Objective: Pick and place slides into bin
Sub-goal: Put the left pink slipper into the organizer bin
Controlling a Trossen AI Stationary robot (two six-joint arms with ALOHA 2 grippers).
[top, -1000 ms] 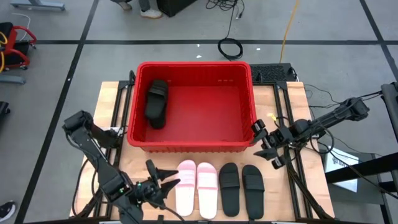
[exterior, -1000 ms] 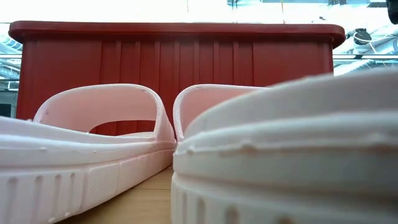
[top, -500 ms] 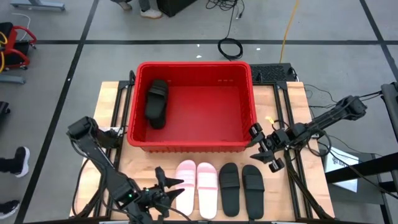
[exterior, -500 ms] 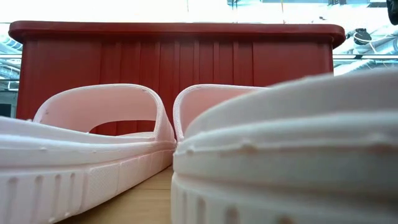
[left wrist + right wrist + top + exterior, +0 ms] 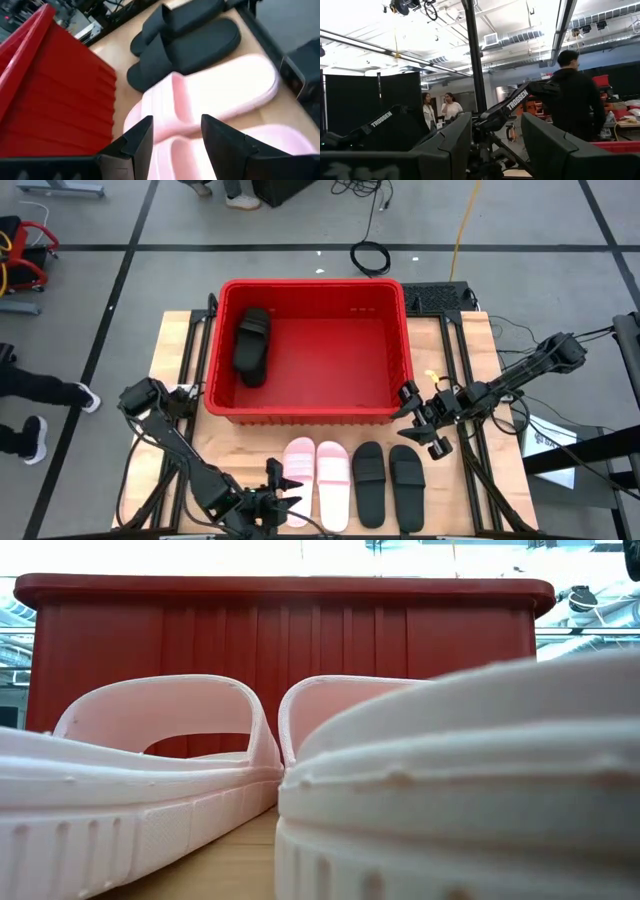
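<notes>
step: grasp pink slide | left end effector [image 5: 279, 498] open, empty, beside left pink slide [image 5: 298, 481] on table [image 5: 225, 450] | right end effector [image 5: 425, 420] open, waiting | bin [image 5: 310, 415] behind | tip: straddle strap, close squarely

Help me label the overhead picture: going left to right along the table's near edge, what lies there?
Left gripper, open → two pale pink foam slides → two black rubber slides.

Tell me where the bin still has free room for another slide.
The bin is bare right of the single black slide, up to its right wall. The table's front edge is crowded: pink slides, black pair, left gripper.
</notes>
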